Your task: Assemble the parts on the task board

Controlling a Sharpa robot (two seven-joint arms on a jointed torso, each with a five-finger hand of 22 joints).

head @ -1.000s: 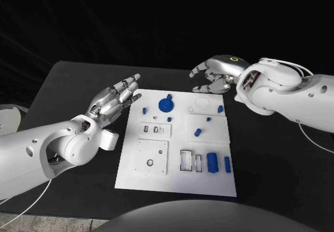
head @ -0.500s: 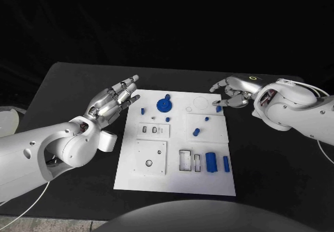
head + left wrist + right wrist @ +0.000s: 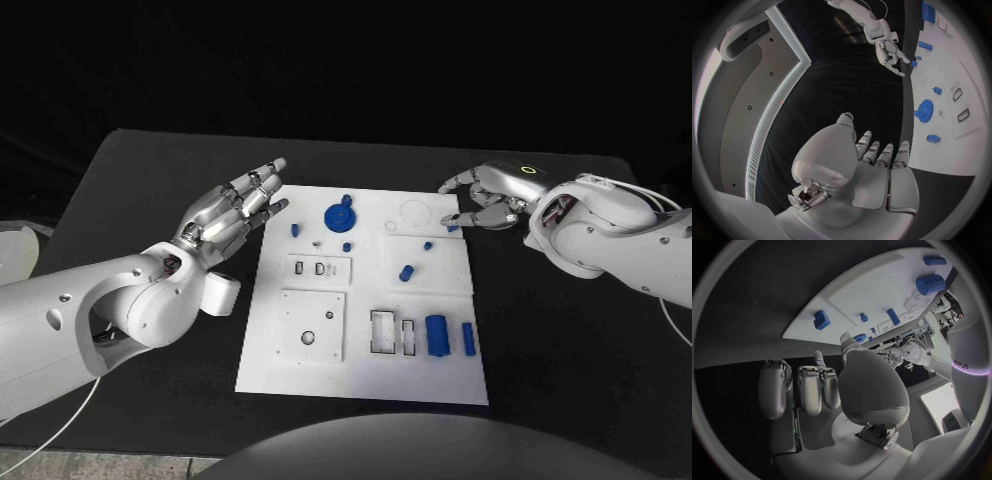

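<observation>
White task board (image 3: 368, 375) sits mid-table with about ten blue parts on it: one gear-like disc (image 3: 342, 216), two long blocks (image 3: 438, 335) near the front, plus small pegs. Left hand (image 3: 231, 212) hovers flat and spread beside the board, holding nothing. Right hand (image 3: 488, 193) is at the far right corner, fingertips curled at a small blue peg (image 3: 453, 225); can't tell whether it's pinched.

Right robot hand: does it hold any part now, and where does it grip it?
Cannot be told. The right robot hand has fingertips at a small blue part on the board's edge; no grip shows.
</observation>
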